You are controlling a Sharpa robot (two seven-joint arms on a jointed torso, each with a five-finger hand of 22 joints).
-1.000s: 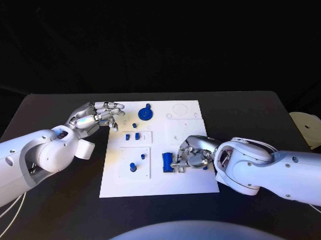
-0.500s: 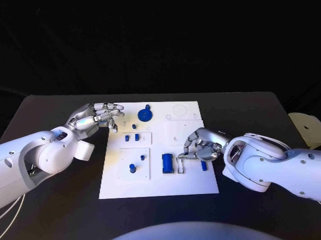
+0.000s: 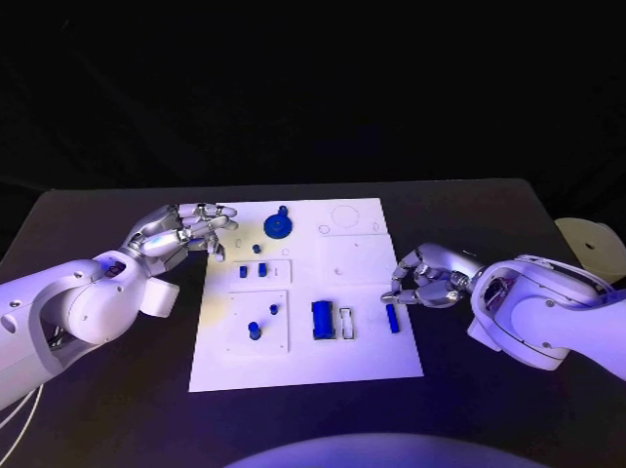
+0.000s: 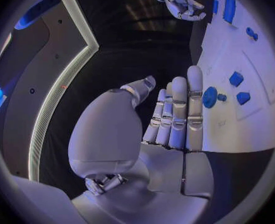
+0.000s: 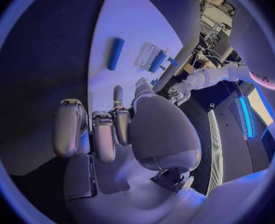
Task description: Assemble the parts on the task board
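My right hand [image 3: 428,279] hangs at the three o'clock edge of the task board [image 3: 355,351], fingers curled inward with nothing in them; from my right wrist camera I see those fingers [image 5: 104,134] bent over the dark table and empty. Just beside it, toward nine o'clock, a slim blue bar [image 3: 393,319] lies flat on the board, apart from my fingertips. Further that way sit a small pale frame [image 3: 347,323] and then a thicker blue block [image 3: 322,320], side by side and both lying lengthwise.

My left hand [image 3: 184,230] hovers at the board's ten o'clock corner, holding nothing, its fingers loosely bent and a little apart; the left wrist view shows them [image 4: 178,112] held straight together beside the board's edge with the thumb off to one side. Past it, toward twelve o'clock, a round blue disc [image 3: 278,225] rests on the board. Below that, two small blue pegs [image 3: 253,271] stand in a raised plate, and at about seven o'clock another plate [image 3: 250,343] carries two more small blue pieces [image 3: 262,322].
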